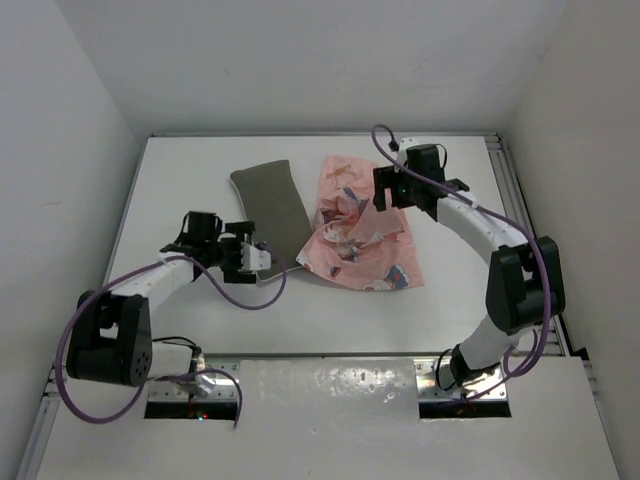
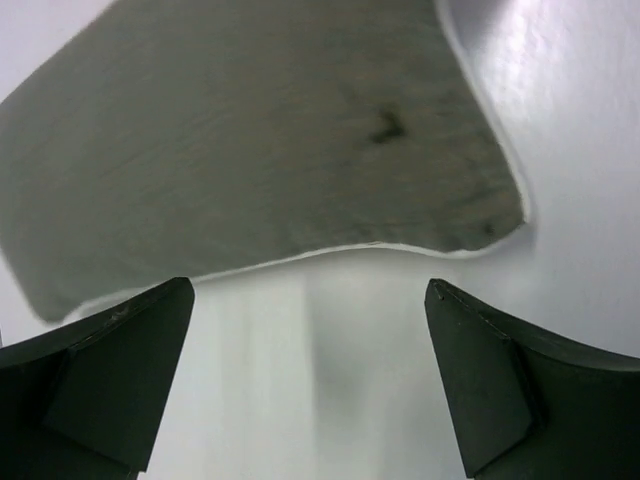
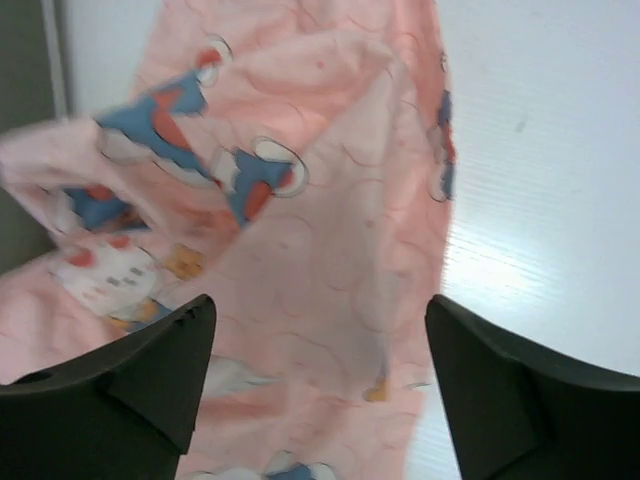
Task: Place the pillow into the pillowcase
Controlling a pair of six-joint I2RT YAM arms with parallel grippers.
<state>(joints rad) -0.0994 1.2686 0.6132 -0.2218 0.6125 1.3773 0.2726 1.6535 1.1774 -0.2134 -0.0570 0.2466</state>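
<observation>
The olive-grey pillow lies flat on the white table, slanting from back left to near right. Its near end fills the top of the left wrist view, with a pale edge seam. My left gripper is open and empty, just short of that end, over bare table. The pink printed pillowcase lies crumpled to the right of the pillow and touches its right edge. My right gripper is open above the pillowcase's far part, and the fabric lies below and between the fingers. Nothing is held.
White walls close in the table on the left, back and right. A metal rail runs along the right edge. A strip of the pillow shows at the left edge of the right wrist view. Purple cables hang from both arms.
</observation>
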